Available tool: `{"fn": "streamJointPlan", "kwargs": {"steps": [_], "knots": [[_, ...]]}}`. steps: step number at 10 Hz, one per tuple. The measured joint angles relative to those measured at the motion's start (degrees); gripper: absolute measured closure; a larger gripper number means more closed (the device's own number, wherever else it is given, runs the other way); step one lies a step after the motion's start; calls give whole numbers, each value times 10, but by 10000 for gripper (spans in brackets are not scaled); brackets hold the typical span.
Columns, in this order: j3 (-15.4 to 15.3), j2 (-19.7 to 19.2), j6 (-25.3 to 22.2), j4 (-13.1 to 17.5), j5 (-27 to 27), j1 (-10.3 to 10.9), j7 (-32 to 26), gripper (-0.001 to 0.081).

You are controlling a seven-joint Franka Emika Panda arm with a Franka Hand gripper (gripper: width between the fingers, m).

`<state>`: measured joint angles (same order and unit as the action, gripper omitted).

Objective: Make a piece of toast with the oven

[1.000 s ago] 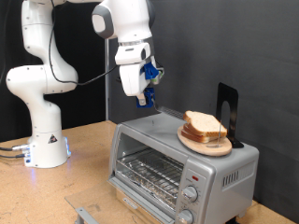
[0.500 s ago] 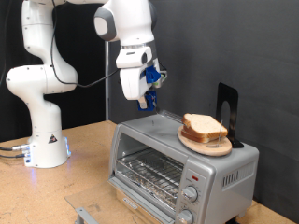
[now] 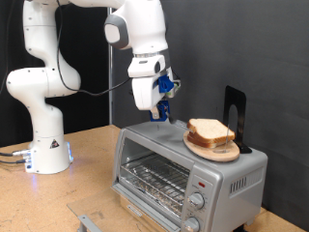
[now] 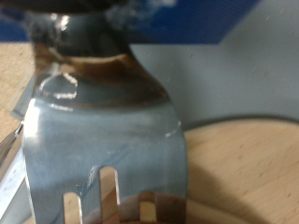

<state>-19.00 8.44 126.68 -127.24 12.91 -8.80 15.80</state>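
Observation:
The silver toaster oven (image 3: 183,169) stands at the exterior view's lower right with its glass door open and the wire rack showing inside. On its top sits a wooden plate (image 3: 214,150) with stacked bread slices (image 3: 210,130); no single slice lies apart. My gripper (image 3: 161,113) hangs above the oven's top, just to the exterior view's left of the bread. In the wrist view a shiny metal fork (image 4: 103,121) fills the picture, tines pointing at the wooden plate (image 4: 243,168). The gripper seems shut on the fork; its fingers are hidden.
A black upright stand (image 3: 235,116) is behind the plate. The arm's white base (image 3: 43,145) stands at the exterior view's left on the wooden table (image 3: 87,179). The open oven door's handle shows at the exterior view's bottom edge.
The gripper has moved towards the exterior view's right and slightly down, closer to the bread on the oven's top. The top bread slice has settled slightly lower; the oven has not moved.

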Motion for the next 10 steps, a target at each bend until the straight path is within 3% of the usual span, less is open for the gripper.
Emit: {"fn": "streamJointPlan", "kwargs": {"steps": [5,10], "knots": [[-11,-37,67,8,-39,0,45,402],[-17,-57,77,11,-22,4,17,402]]}}
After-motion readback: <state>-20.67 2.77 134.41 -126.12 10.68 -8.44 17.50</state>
